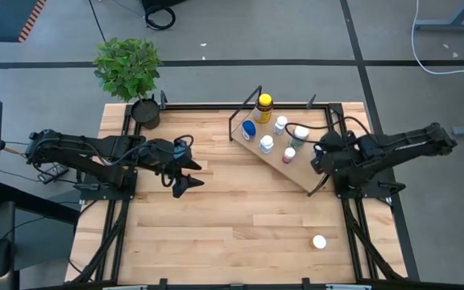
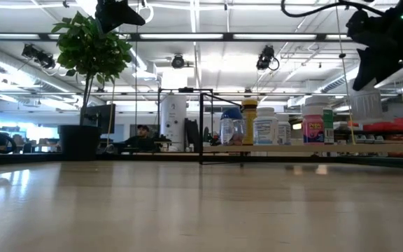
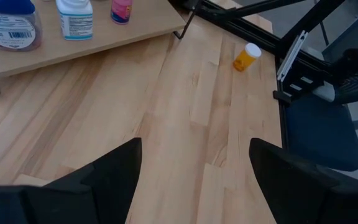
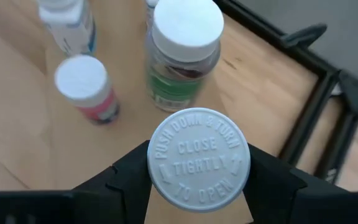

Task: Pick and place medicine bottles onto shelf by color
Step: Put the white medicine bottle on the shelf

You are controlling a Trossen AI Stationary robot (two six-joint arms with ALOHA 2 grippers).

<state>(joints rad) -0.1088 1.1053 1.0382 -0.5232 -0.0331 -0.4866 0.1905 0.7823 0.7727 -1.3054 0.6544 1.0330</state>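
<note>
The right gripper squeezes a white-capped bottle over the shelf, while the left wrist view alone shows open fingers and an orange bottle.

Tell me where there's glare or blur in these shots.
Low view: bright ceiling strip lights wash out the room, and the near wooden plank tabletop is soft and shiny. Right wrist view: the white embossed cap in the right pincer is sharp; the bottles behind blur. High view: evenly lit.

6 bottles upright on shelf; orange bottle on tabletop.
</note>
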